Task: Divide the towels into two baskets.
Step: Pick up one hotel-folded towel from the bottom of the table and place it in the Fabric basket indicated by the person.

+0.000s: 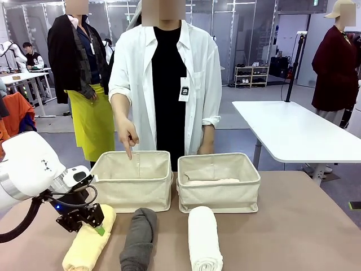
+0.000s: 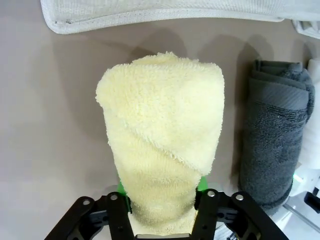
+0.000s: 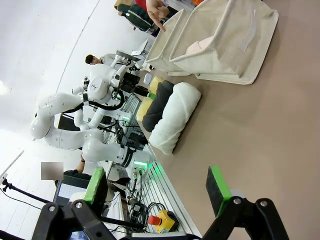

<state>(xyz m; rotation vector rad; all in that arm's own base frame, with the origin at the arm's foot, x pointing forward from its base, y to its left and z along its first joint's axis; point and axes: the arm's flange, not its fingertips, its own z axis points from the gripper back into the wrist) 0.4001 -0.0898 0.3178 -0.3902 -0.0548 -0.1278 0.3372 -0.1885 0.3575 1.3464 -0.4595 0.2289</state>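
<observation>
Squeezing the yellow towel (image 1: 89, 246) on the table (image 1: 293, 226), the left gripper (image 1: 93, 226) has its fingers tight on it. The pink towel (image 1: 208, 182) lies in the right basket (image 1: 248, 192). The grey towel (image 1: 139, 237) and the white towel (image 1: 203, 240) wait in front. The right gripper (image 3: 157, 187) holds its fingers wide apart.

The pale yellow towel (image 2: 165, 135), at the centre of the left wrist view, is thick terry cloth with a fuzzy pile. To its right, the dark grey towel (image 2: 275, 145) is denser cloth with a ribbed band. In the lower middle of the front view, the white towel (image 1: 203, 240) looks soft and matt. The left-hand basket (image 1: 132, 189) and the right-hand basket (image 1: 220, 197) are coarse beige canvas. The table (image 1: 293, 226) is smooth, matt brown. The left gripper (image 2: 161, 192) is matt black with bright metal screws. The right gripper (image 3: 157, 185) has rubbery-looking green pads (image 3: 218, 182). The white arm shell (image 1: 25, 166) is glossy.
</observation>
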